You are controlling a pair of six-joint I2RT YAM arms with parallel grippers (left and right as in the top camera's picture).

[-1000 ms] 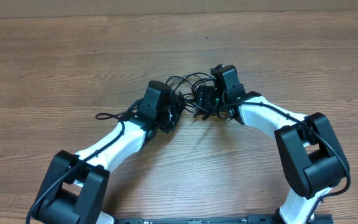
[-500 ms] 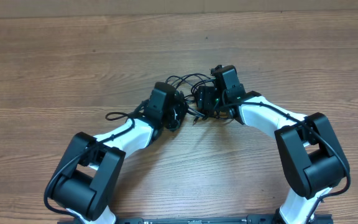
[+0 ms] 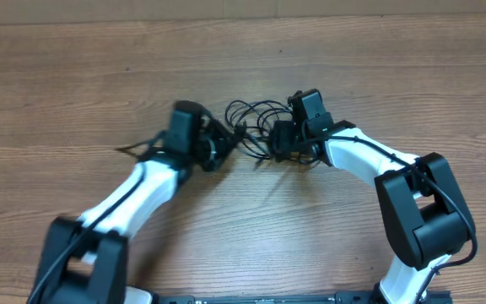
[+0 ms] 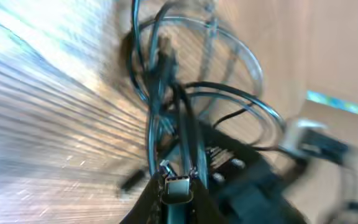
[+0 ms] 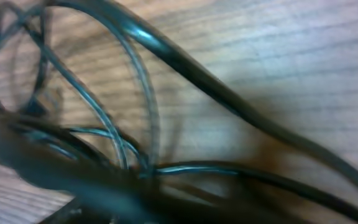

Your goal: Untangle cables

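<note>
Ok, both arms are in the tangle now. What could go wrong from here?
1. The cables are knotted between the arms, loops crossing; pulling apart could cinch the knot tighter.
2. The left jaws seem to pinch just a thin black cable; it may slip out under tension.
3. The right wrist view is blurred, so what the right jaws hold is unclear; they may drag several strands together.
</note>
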